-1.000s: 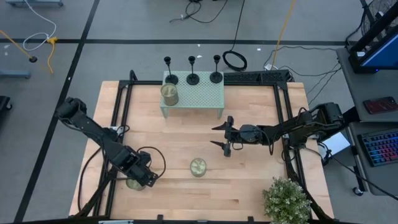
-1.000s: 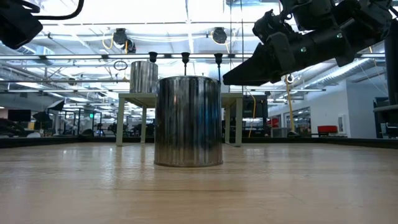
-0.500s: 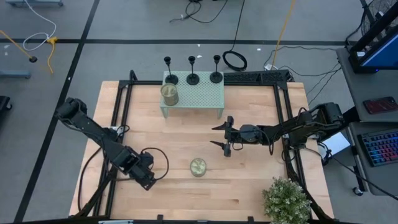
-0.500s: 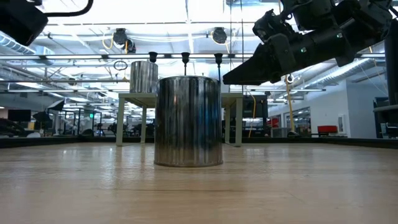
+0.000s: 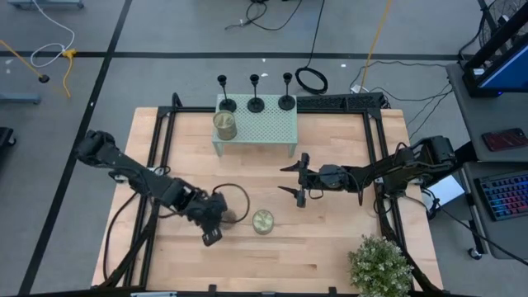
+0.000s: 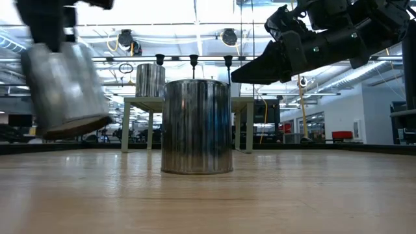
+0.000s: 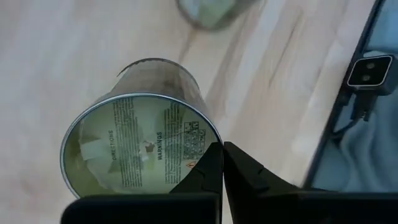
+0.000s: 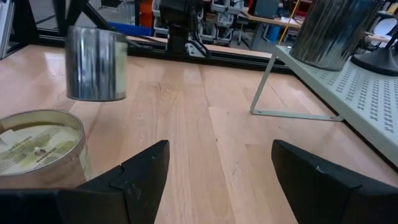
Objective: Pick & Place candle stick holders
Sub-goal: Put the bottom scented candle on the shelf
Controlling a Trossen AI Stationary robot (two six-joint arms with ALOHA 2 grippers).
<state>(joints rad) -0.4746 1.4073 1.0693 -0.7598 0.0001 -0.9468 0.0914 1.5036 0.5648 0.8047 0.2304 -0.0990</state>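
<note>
Grey floor w/ dark tape lines; cables upper centre; keyboard at right edge; bright ceiling lights in low view.

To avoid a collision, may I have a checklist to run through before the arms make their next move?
1. Left claw shut on the lifted can: ok.
2. Lifted can off the table: ok, but tilted.
3. Lifted can apart from the standing can: ok, though close.
4. Right claw open, holding nothing: ok.
5. Three candle stick holders upright on the shelf: ok.
6. Grip firm enough: cannot tell.
</note>
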